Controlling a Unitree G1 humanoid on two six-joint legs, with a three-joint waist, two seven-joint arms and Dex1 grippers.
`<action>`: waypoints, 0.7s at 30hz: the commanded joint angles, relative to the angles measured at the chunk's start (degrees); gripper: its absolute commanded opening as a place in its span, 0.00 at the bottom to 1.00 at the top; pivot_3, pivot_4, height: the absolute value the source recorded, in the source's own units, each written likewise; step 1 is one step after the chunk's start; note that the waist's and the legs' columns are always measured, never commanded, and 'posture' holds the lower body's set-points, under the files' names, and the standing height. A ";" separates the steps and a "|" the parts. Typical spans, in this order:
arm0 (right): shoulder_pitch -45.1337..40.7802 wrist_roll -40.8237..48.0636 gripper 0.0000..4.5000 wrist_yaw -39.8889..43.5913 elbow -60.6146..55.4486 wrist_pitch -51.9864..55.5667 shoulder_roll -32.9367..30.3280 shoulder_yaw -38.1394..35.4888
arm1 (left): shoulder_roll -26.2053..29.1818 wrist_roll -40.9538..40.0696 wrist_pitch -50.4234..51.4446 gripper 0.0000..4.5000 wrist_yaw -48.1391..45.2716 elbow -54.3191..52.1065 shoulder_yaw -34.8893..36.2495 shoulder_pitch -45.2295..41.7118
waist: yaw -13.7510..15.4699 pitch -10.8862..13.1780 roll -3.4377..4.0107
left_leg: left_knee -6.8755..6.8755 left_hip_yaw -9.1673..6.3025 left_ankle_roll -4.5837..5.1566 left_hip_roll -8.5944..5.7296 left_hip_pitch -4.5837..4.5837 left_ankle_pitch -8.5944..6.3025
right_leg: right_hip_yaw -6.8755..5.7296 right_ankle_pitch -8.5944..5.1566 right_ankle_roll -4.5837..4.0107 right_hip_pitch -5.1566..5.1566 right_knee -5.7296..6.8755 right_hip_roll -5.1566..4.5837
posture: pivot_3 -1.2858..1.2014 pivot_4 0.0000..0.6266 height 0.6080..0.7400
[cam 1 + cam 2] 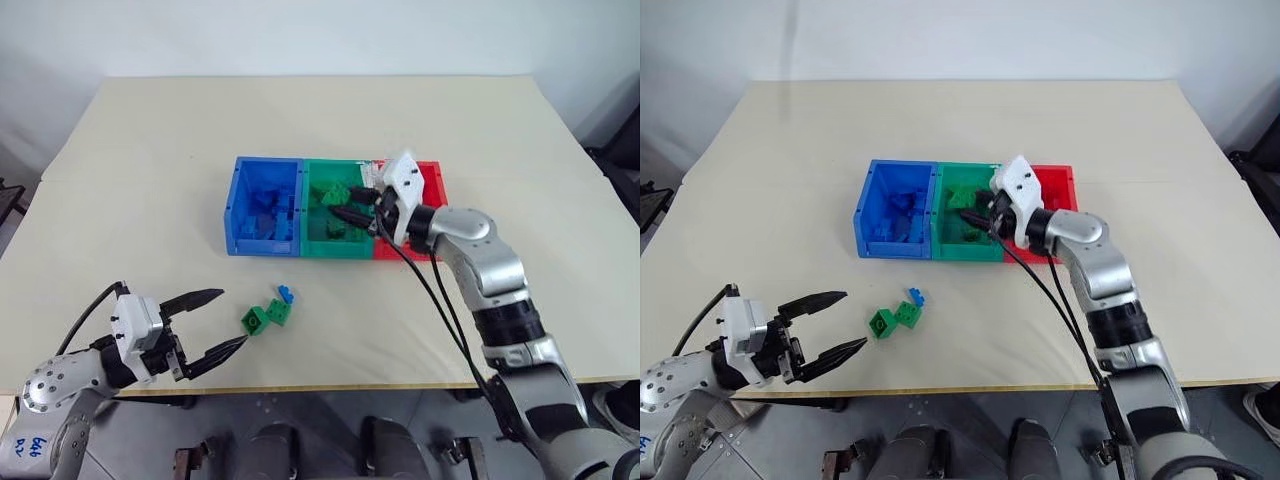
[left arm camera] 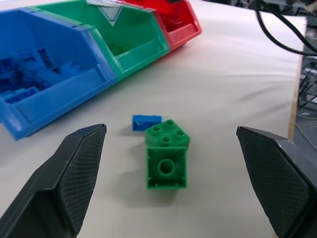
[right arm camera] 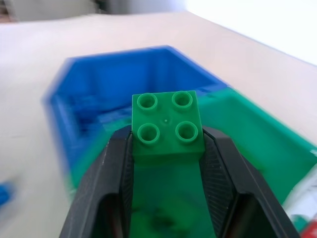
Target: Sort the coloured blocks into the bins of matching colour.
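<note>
My right gripper (image 3: 167, 137) is shut on a green studded block (image 3: 166, 124), held above the green bin (image 1: 335, 250), the middle bin of a joined row. A blue bin (image 1: 232, 215) with several blue blocks sits on its left and a red bin (image 1: 437, 185) on its right. Near the table's front, two green blocks (image 1: 255, 320) (image 1: 277, 312) lie touching each other, with a tiny blue block (image 1: 286, 294) just behind them. My left gripper (image 1: 232, 317) stands open, level above the table, just left of these blocks and touching none.
The beige table (image 1: 150, 200) has free room left of and behind the bins. Its front edge (image 1: 350, 385) runs close under my left gripper. Black cables (image 1: 440, 310) hang along my right arm over the table's right front part.
</note>
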 commanded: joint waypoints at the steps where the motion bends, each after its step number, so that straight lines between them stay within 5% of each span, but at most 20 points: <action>1: -3.32 -1.81 0.56 -1.03 5.49 -5.90 1.16 -1.04 | 0.63 0.52 -1.16 1.00 0.32 -1.35 1.87 0.43 | -0.16 0.00 0.00 | -0.01 0.01 0.00 -0.01 0.00 0.00 | 0.00 0.00 0.00 -0.01 0.00 0.00 | 0.52 0.24 1.00; 7: -1.88 1.86 0.97 5.42 3.67 -10.74 0.03 -3.58 | 1.80 -0.80 0.13 1.00 0.37 -1.00 4.21 0.20 | -0.96 0.01 0.01 | -0.03 -0.03 0.00 0.03 -0.03 0.00 | -0.02 0.00 0.00 -0.01 -0.02 0.05 | 0.52 0.24 1.00; 14: 14.73 11.96 0.99 27.27 -12.01 -15.31 -11.93 -7.51 | 4.73 -1.85 2.17 1.00 -3.94 5.68 6.33 -0.12 | -0.59 0.01 0.01 | 0.02 -0.05 -0.01 0.17 -0.03 -0.15 | -0.05 0.00 0.00 0.08 -0.10 0.21 | 0.52 0.24 1.00; 21: 28.82 13.12 0.99 31.31 -11.54 -15.78 -22.09 -13.66 | 8.05 2.12 -2.05 1.00 -8.54 14.14 4.74 -3.77 | 0.01 0.01 0.01 | 0.15 0.31 -0.06 0.45 0.07 -0.25 | -0.01 0.00 -0.01 0.10 -0.20 0.40 | 0.52 0.24 1.00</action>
